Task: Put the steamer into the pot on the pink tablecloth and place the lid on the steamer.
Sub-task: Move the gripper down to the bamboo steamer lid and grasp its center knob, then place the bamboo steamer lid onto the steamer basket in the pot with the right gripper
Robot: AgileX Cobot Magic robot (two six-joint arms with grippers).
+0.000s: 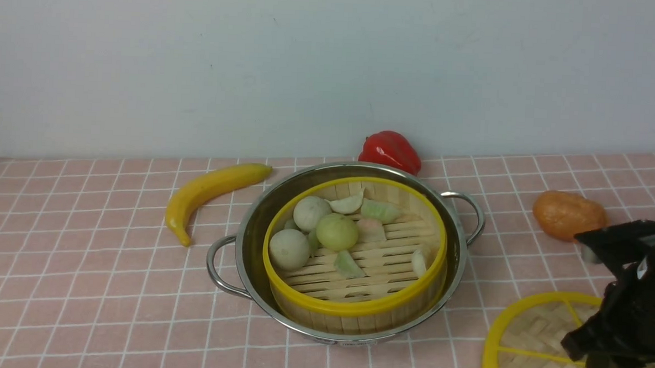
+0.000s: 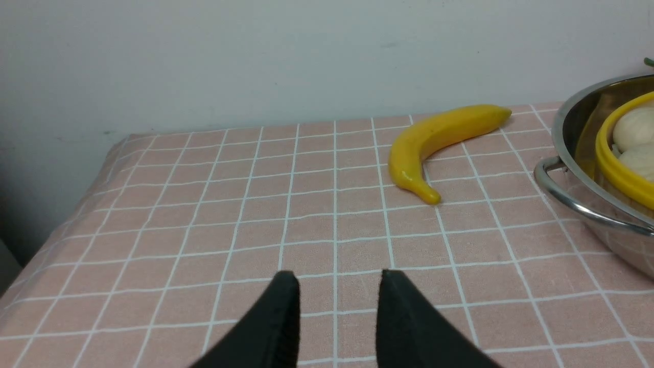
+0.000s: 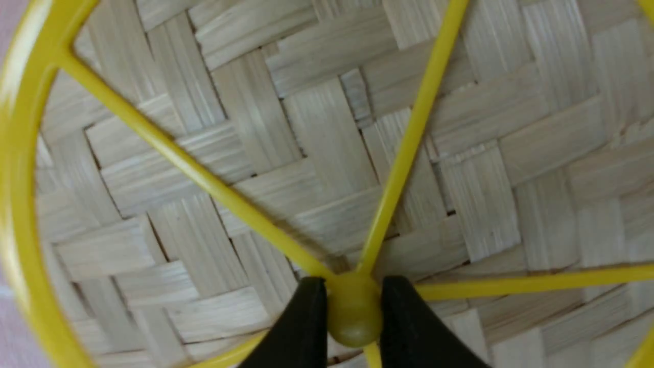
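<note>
The steamer (image 1: 355, 306), a bamboo basket with yellow rims, sits inside the shiny pot (image 1: 258, 219) on the pink tablecloth (image 1: 81, 262). The lid (image 1: 525, 336) lies flat on the cloth at the near right, partly cut off by the frame. My right gripper (image 3: 354, 286) reaches down onto the lid (image 3: 317, 153), its two black fingers pressed against either side of the small yellow centre hub (image 3: 354, 319). My left gripper (image 2: 338, 278) hovers over bare cloth left of the pot (image 2: 577, 153), open with nothing between its fingers.
The steamer holds round buns and dumpling pieces (image 1: 336, 231). A banana (image 1: 211, 193) lies left of the pot. A red pepper (image 1: 391, 150) stands behind the pot near the wall. An orange fruit-like thing (image 1: 568, 214) lies at the right, just beyond the right arm.
</note>
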